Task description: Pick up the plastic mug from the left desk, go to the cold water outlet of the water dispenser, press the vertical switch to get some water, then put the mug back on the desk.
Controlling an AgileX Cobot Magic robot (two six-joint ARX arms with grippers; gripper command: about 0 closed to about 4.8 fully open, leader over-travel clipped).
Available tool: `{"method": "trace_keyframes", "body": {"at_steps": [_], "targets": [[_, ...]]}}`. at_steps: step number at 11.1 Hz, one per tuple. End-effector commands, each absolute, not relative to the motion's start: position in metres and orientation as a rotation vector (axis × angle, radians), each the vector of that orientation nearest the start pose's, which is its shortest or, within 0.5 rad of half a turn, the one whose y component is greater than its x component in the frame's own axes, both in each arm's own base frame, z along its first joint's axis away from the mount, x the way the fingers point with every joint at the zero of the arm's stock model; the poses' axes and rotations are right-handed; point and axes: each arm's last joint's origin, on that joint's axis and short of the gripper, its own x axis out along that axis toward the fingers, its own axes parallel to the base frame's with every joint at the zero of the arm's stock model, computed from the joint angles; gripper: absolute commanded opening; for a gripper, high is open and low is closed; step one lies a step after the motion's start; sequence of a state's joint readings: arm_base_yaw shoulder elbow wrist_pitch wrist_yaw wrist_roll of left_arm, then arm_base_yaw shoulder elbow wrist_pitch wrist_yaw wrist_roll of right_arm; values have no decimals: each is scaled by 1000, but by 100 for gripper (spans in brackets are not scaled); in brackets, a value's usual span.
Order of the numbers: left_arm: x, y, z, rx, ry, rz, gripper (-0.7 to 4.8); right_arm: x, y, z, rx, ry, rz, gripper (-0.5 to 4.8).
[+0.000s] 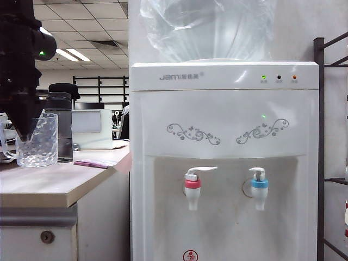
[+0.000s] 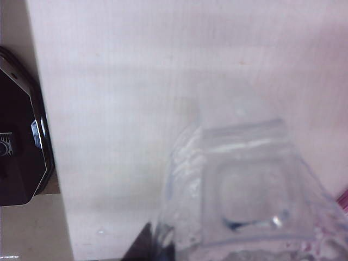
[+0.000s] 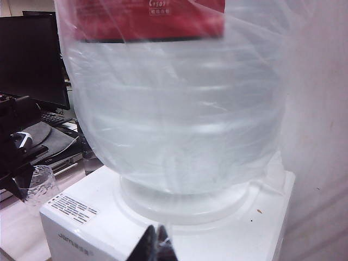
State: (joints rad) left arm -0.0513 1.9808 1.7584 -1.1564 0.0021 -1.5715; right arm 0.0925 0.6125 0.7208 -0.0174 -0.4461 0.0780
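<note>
Currently the left arm hangs at the far left of the exterior view, black wrist housing high, left gripper [image 1: 24, 130] pointing straight down beside the plastic mug [image 1: 38, 140]. Fingers are pinched shut beside the mug's wall near the rim. The mug stands upright on the left desk [image 1: 49, 182], just in front of a dark grey lidded bottle [image 1: 61, 128], with a pink cloth [image 1: 93, 163] lying near it on the desktop. In the left wrist view the mug [image 2: 244, 201] fills the frame close to the camera over the cream desktop [image 2: 136, 98]; the fingertips themselves are blurred there.

Right gripper [image 3: 155, 242] is raised level with the top of the water dispenser [image 1: 223, 136], facing its clear water bottle [image 3: 174, 109]. Its black fingertips sit together, closed, holding nothing.

Cold water outlet [image 1: 259, 188] with blue collar hangs in the dispenser recess, vertical switch [image 1: 258, 173] on top; red-collared tap [image 1: 193, 187] beside it. Both well apart from the mug.
</note>
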Motion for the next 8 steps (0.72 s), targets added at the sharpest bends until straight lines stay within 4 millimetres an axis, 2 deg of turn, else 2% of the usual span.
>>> {"method": "trace_keyframes", "body": {"at_steps": [1, 3, 4, 8], "targets": [[388, -31, 257, -1383, 1064, 1195, -5, 132, 25, 353, 56, -89, 544, -5], [387, -31, 257, -1419, 1047, 1233, -5, 132, 25, 353, 56, -88, 543, -5], [385, -33, 257, -1610, 986, 1393, -5, 132, 25, 353, 57, -88, 544, -5], [385, -32, 257, -1579, 978, 1382, -5, 132, 25, 353, 56, -89, 543, -5]]}}
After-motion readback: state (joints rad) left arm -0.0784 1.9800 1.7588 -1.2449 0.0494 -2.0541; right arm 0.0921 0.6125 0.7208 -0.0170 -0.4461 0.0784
